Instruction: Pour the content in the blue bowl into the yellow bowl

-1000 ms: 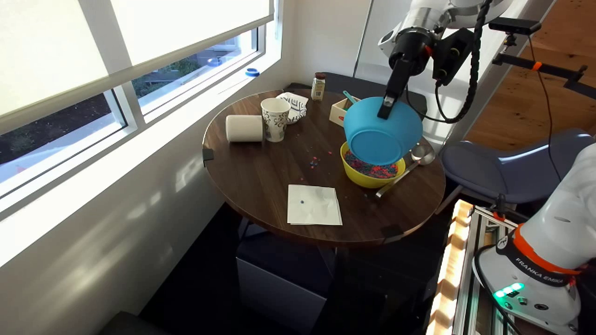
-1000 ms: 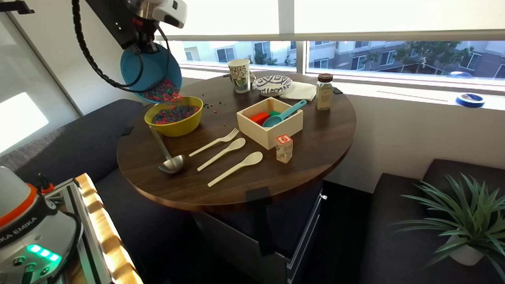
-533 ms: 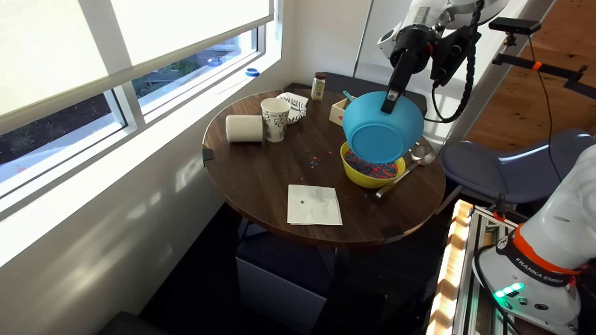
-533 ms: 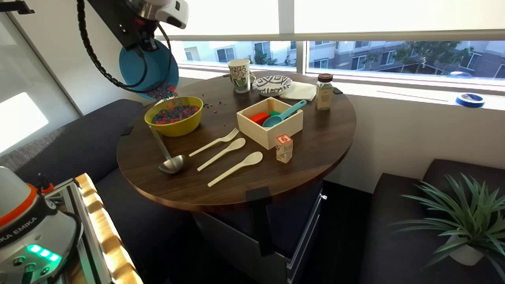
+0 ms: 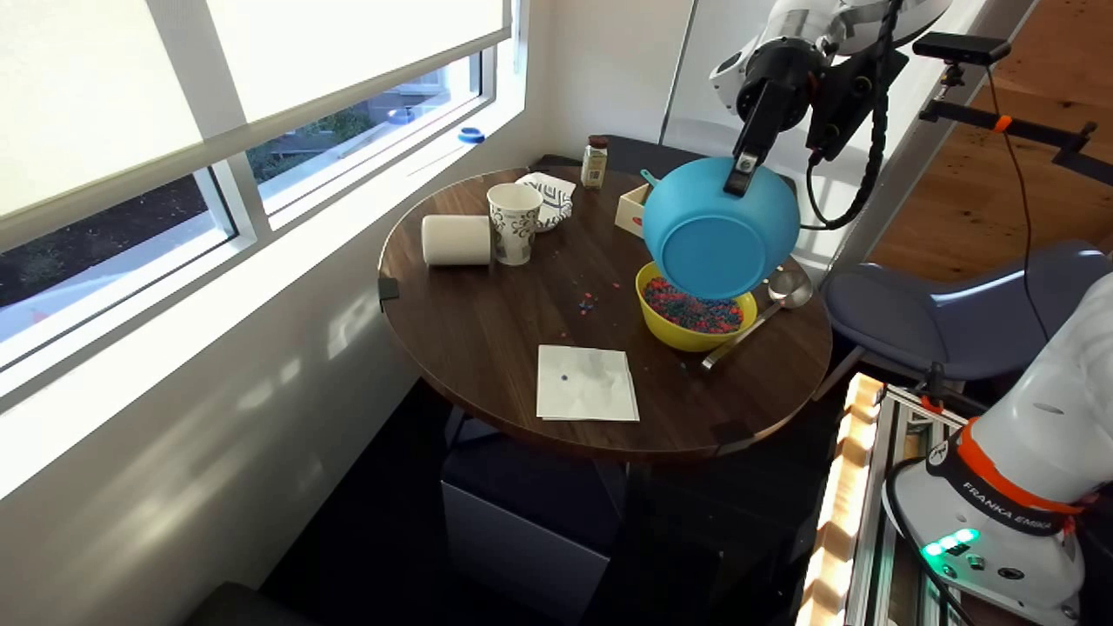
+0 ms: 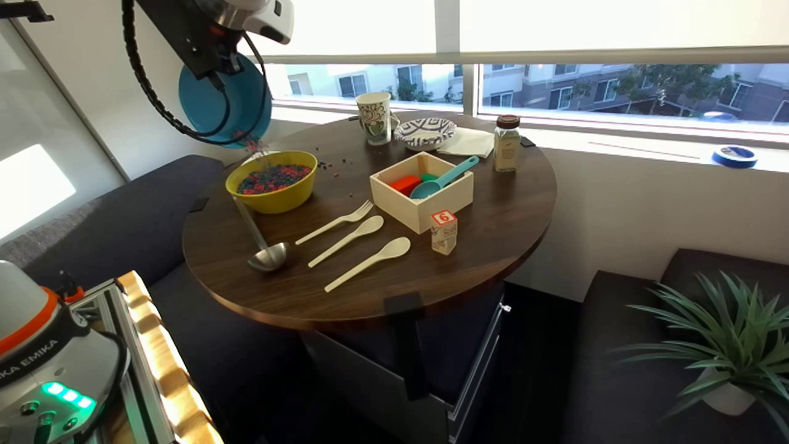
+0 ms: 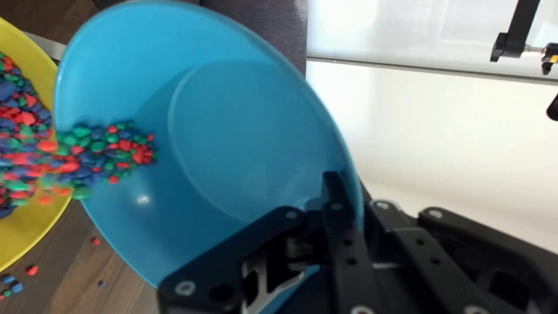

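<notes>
The blue bowl (image 6: 243,102), upper left of the frame in an exterior view, has risen a touch, rim pinched in the pincer (image 7: 352,192); its multicoloured bits (image 7: 111,150) have dwindled, tumbling towards the yellow bowl (image 6: 277,200). I'd call the pour nearly done.

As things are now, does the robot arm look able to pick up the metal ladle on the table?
Probably not: the claw holds the blue bowl by its rim, tilted over the yellow bowl with coloured pieces spilling out. The metal ladle looks mostly uncovered, so a free claw might reach it.
</notes>
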